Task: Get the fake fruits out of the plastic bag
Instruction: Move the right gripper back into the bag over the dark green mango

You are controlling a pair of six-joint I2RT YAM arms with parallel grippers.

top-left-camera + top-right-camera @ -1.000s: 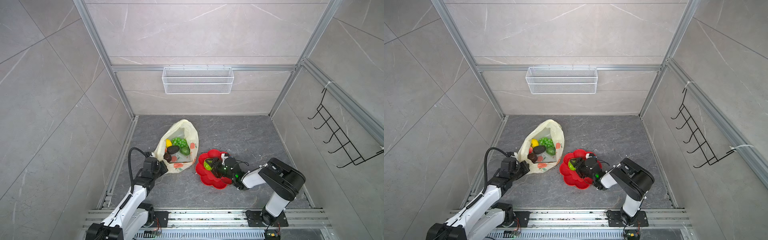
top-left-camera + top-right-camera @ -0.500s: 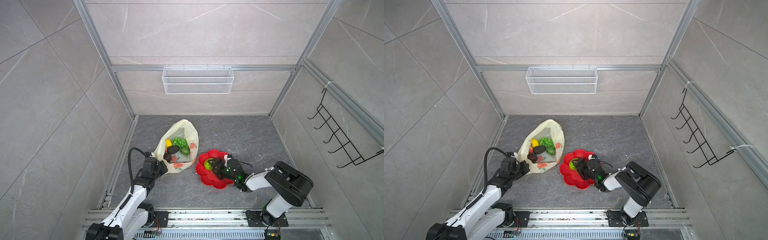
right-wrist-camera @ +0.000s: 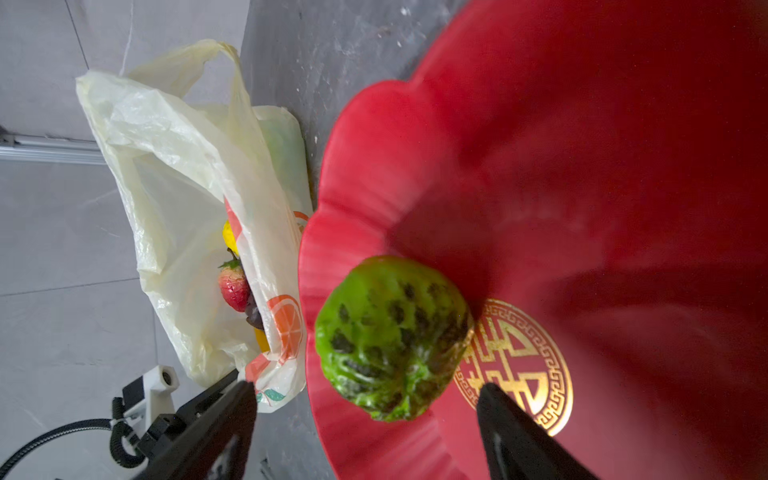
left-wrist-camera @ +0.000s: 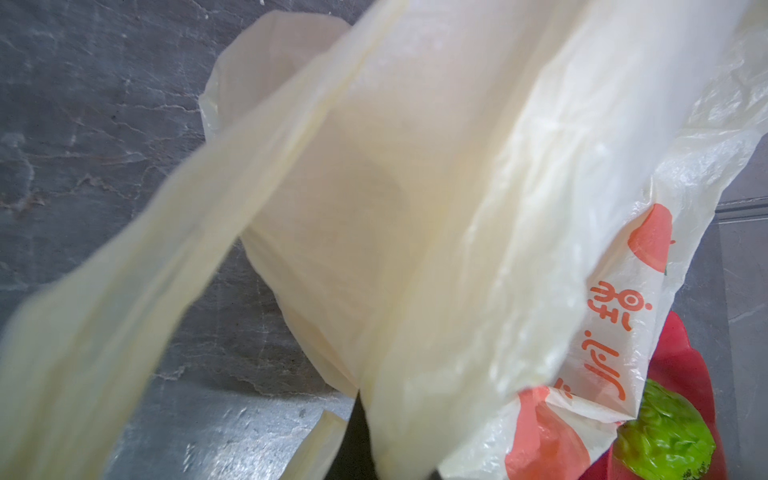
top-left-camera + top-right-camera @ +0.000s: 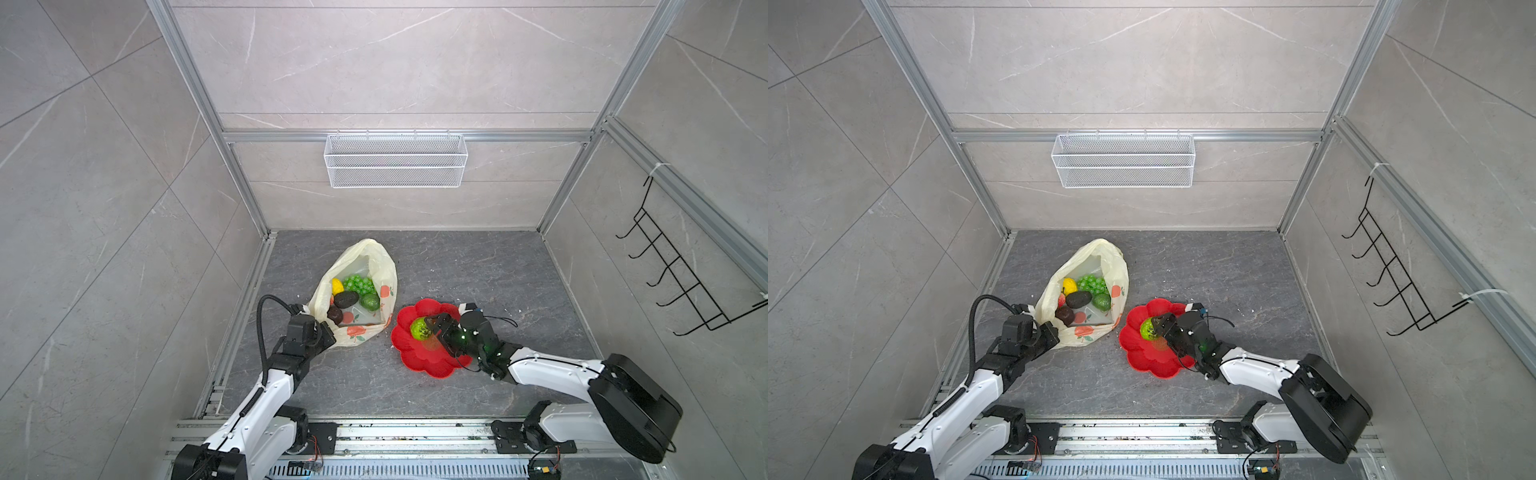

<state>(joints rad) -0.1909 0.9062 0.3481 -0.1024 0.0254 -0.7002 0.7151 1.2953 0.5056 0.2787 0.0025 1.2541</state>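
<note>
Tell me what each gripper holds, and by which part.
Left gripper: shut on the bag, at its near rim by the mouth. Right gripper: open, holding nothing; the green ball lies free on the plate.

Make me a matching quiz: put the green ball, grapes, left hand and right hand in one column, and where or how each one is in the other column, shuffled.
1. green ball
2. grapes
3. left hand
4. right hand

A. shut on the edge of the bag
B. lying on the red plate
C. open, over the plate
D. inside the bag

Pairs: 1-B, 2-D, 3-A, 4-C
</note>
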